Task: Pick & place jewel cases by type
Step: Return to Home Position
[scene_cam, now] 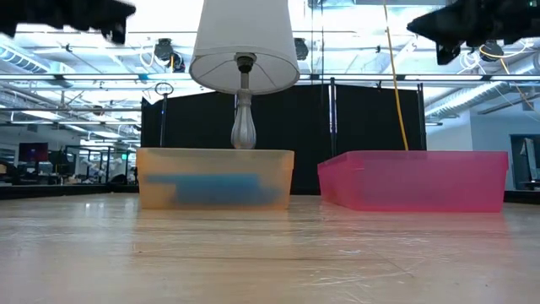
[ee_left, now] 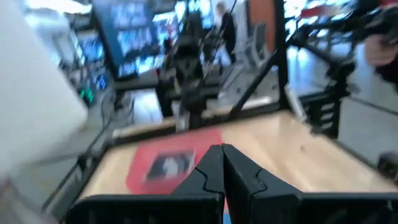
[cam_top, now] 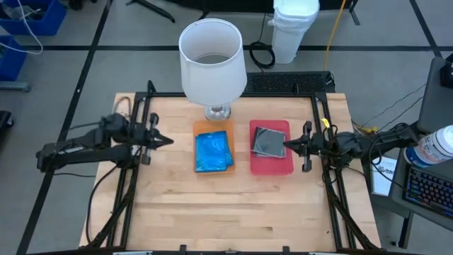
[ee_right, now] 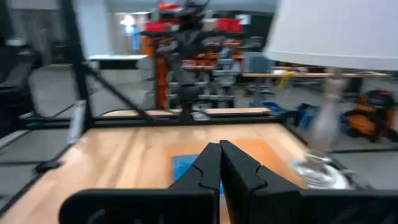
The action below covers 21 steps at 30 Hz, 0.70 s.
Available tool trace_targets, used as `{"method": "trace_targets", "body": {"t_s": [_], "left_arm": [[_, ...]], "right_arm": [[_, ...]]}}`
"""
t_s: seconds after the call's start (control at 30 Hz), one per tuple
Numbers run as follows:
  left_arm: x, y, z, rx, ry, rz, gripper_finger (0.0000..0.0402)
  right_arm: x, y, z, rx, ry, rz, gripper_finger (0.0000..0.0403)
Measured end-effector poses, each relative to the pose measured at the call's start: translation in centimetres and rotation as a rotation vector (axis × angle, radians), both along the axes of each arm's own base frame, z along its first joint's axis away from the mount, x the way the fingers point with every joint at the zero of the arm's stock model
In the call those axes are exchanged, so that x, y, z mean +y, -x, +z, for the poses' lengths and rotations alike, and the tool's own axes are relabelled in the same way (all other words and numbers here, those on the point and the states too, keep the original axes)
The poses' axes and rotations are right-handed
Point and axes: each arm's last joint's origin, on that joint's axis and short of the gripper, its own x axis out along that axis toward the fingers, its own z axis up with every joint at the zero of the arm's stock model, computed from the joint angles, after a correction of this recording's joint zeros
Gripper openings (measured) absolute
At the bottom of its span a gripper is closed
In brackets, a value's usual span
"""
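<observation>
Blue jewel cases (cam_top: pixel 213 152) are piled in the orange tray (cam_top: pixel 211 127), right at the lamp (cam_top: pixel 212 60) base. The dark grey jewel cases (cam_top: pixel 267 142) lie in the red tray (cam_top: pixel 272 164), to the lamp's right. The 2 pincers are pinched closed, holding nothing, up off the counter (cam_top: pixel 233 205): left pincer (cam_top: pixel 164 140) out to the lamp's left, right pincer (cam_top: pixel 289 146) to its right, beside the red tray.
</observation>
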Motion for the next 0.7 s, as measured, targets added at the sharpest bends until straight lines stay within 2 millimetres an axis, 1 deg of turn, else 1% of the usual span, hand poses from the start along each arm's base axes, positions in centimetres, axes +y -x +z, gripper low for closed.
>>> {"method": "trace_targets", "body": {"t_s": [0.07, 0.13, 0.3, 0.4, 0.5, 0.6, 0.7], "left_arm": [[0.1, -0.4, -1.6, 0.041, 0.013, 0.030, 0.0002], [0.0, -0.5, -2.9, 0.060, 0.002, 0.039, 0.0002], [-0.4, -0.2, -4.4, -0.038, -0.064, 0.054, 0.0001], [-0.7, 0.5, -4.6, -0.083, -0.073, 0.060, 0.0001], [-0.9, 1.4, -4.8, -0.082, -0.086, 0.053, 0.0001], [-1.0, 2.0, -4.9, -0.095, -0.102, 0.052, 0.0001], [-1.0, 1.8, -5.3, -0.093, -0.109, 0.045, 0.0001]], "right_arm": [[-0.1, 0.0, -0.6, 0.000, -0.003, -0.039, 0.0000], [-0.1, -0.1, -1.0, 0.016, 0.000, -0.028, 0.0000], [0.1, -0.2, -2.4, 0.041, -0.020, 0.005, 0.0000], [0.2, 0.1, -3.4, 0.048, -0.006, 0.019, 0.0000], [0.1, 0.6, -4.1, 0.037, 0.027, 0.014, 0.0000], [-0.4, 1.0, -4.1, -0.004, 0.042, -0.008, 0.0000], [-0.5, 1.4, -3.9, -0.044, 0.040, 0.046, 0.0000]]}}
